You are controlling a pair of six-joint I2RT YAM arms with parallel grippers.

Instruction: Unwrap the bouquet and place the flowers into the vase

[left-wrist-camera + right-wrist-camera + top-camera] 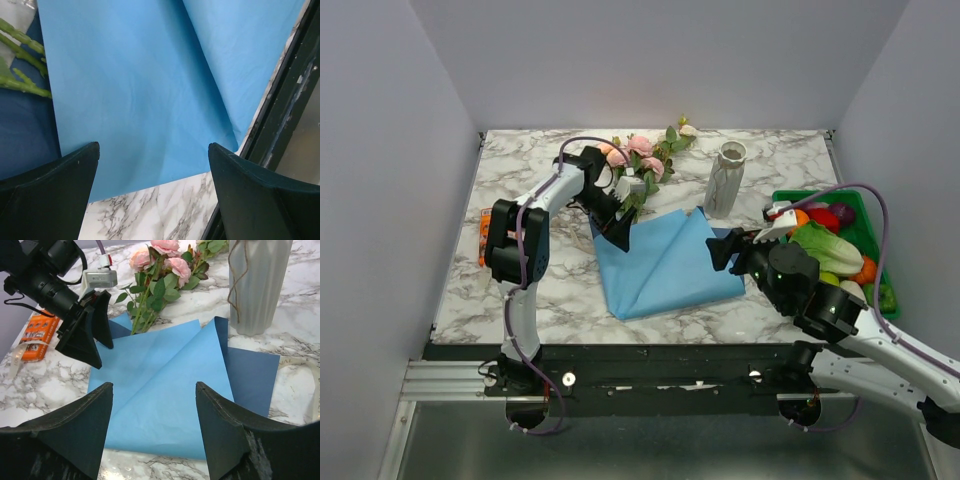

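My left jaws gape empty over flat blue paper point(665, 265) on marble counter point(515, 170); right jaws likewise spread, empty. Roses point(640, 150) lie far left of upright vase point(725, 185).

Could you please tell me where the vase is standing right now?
In the top view the vase stands upright right of centre toward the far edge of the table, just beyond the blue paper, between the flowers and the green crate.
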